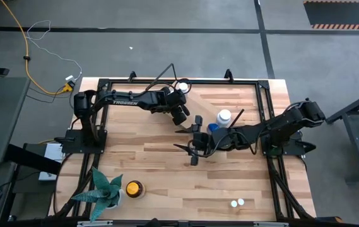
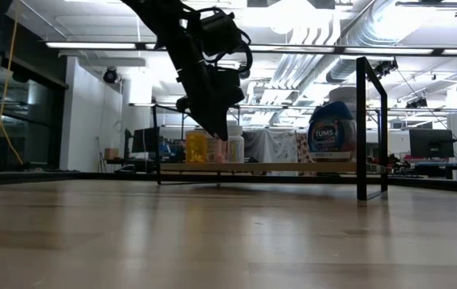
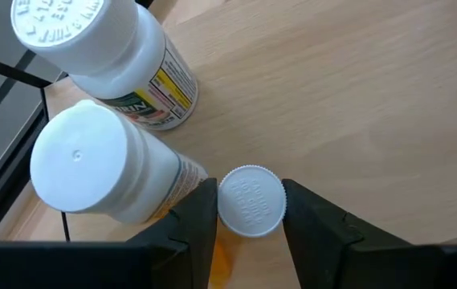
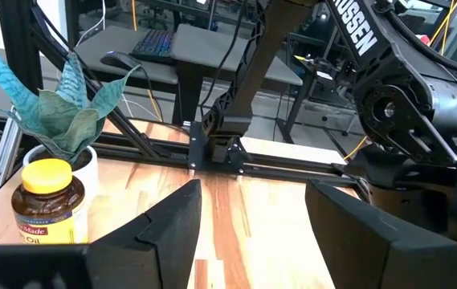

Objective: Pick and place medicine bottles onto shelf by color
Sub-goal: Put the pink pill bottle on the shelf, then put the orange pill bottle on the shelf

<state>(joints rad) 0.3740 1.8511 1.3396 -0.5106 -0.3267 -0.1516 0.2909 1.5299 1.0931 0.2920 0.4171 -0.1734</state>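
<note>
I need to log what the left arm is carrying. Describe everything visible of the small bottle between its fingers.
The small bottle has a round white ribbed cap with embossed lettering too faint to read; its body is hidden beneath. It stands upright, seen from above, clamped at the cap between the left gripper's two dark fingers. It sits over light wood, beside two larger white-capped bottles. Whether it rests on the wood cannot be told.

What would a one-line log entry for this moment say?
left gripper: shut on small bottle, over shelf | right gripper: open, empty, mid-table
</note>
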